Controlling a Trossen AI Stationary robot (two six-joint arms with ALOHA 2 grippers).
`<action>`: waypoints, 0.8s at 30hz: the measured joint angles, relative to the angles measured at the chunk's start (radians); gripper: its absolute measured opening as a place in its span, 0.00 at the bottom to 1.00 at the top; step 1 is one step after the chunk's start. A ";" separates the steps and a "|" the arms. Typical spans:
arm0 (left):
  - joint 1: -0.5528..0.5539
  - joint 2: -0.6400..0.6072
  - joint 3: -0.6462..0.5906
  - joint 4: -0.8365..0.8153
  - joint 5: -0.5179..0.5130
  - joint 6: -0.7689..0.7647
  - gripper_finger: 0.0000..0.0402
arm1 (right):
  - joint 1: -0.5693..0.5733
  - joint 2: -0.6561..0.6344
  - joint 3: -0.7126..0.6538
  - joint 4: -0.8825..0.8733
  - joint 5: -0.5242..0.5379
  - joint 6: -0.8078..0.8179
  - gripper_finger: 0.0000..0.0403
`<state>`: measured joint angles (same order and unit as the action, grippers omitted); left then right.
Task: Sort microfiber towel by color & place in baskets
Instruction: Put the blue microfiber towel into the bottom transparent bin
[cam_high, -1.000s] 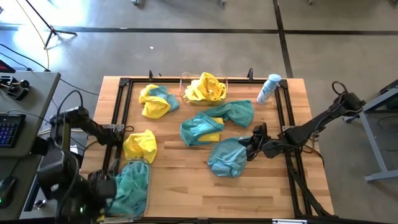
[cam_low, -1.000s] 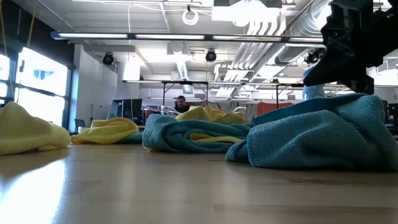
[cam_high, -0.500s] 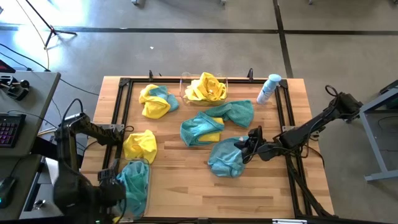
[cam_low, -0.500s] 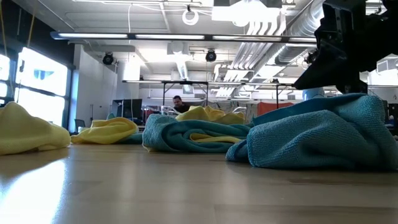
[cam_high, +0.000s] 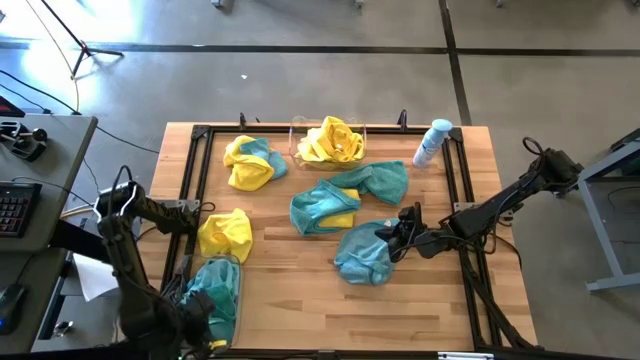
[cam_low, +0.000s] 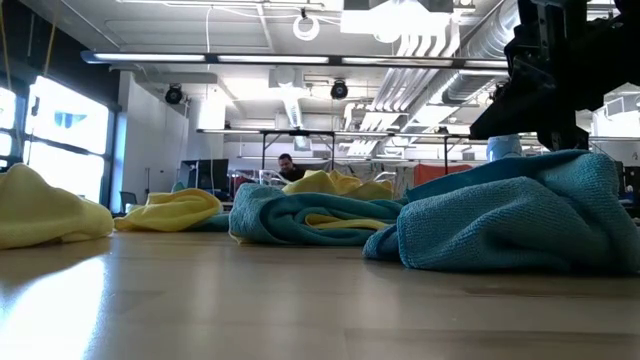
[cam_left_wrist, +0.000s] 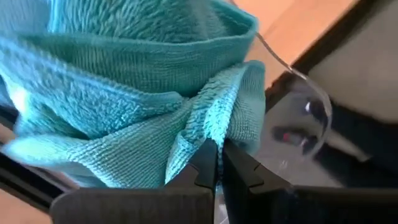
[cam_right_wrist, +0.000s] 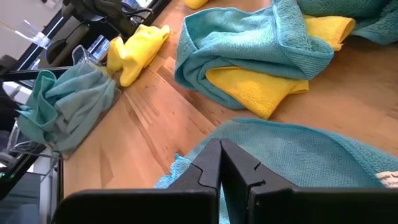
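Observation:
My left gripper (cam_left_wrist: 218, 149) is at the table's near-left corner, shut on a teal towel (cam_high: 213, 297) that fills a clear bin (cam_high: 241, 300). My right gripper (cam_high: 393, 240) is shut, with its tips at the right edge of another bunched teal towel (cam_high: 363, 256), which lies on the table right of the middle. In the right wrist view the shut gripper (cam_right_wrist: 221, 144) points at this teal towel (cam_right_wrist: 298, 155). A second clear bin (cam_high: 296, 126) at the far edge holds yellow towels (cam_high: 330, 140). My left gripper pinches a fold of the teal towel (cam_left_wrist: 208, 127) between its two fingers. The rest of the towel bunches up beyond the fingers, inside the bin, whose clear rim (cam_left_wrist: 298, 78) shows beside it. My right gripper's shut tips are at the teal towel's top, but I cannot tell whether they touch it.
Loose on the table are a yellow towel (cam_high: 225, 233), a yellow and teal pair (cam_high: 250, 162), a teal towel folded over a yellow one (cam_high: 322, 208) and another teal towel (cam_high: 382, 180). A white-and-blue spray bottle (cam_high: 430, 143) stands far right. Bare wood lies along the near edge.
My left arm has come down toward the near-left bin. My right gripper has shifted a little toward the table's left, onto the edge of the teal towel. The other towels lie as before.

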<state>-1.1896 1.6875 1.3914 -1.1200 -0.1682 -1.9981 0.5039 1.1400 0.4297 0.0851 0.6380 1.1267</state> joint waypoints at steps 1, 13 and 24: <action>0.000 0.000 -0.014 0.021 -0.002 -0.033 0.00 | 0.000 0.000 0.000 0.000 0.000 0.000 0.00; 0.005 0.002 -0.144 0.156 -0.029 -0.152 0.02 | 0.000 0.000 0.000 -0.001 -0.004 0.000 0.00; 0.005 0.002 -0.248 0.235 0.010 -0.173 0.20 | 0.000 0.000 0.000 -0.001 -0.006 0.000 0.00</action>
<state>-1.1851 1.6897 1.1432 -0.8847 -0.1579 -2.1713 0.5041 1.1397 0.4297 0.0841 0.6315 1.1267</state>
